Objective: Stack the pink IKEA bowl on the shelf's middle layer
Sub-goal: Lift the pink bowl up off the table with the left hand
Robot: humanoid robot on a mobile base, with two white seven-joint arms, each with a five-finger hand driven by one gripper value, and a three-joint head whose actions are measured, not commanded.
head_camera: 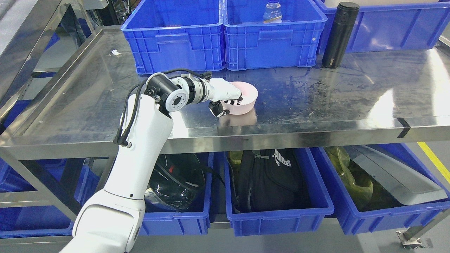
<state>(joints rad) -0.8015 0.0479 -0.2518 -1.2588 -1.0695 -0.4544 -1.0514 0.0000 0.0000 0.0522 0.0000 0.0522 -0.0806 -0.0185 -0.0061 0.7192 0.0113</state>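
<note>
The pink bowl (244, 101) is seen on the steel middle shelf (316, 102), near its front edge and in front of two blue crates (225, 38). It is gripped at its left rim by the left hand (225, 100): the fingers (235, 102) are hooked inside the bowl while the thumb is pressed against the outer wall. A black flask (339, 34) is stood upright further back to the right, well apart from the bowl.

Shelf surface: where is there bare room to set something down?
Bare steel lies left of the left hand and pink bowl, and a wide patch right of the bowl, before the black flask. The back edge is crowded with blue bins.
</note>
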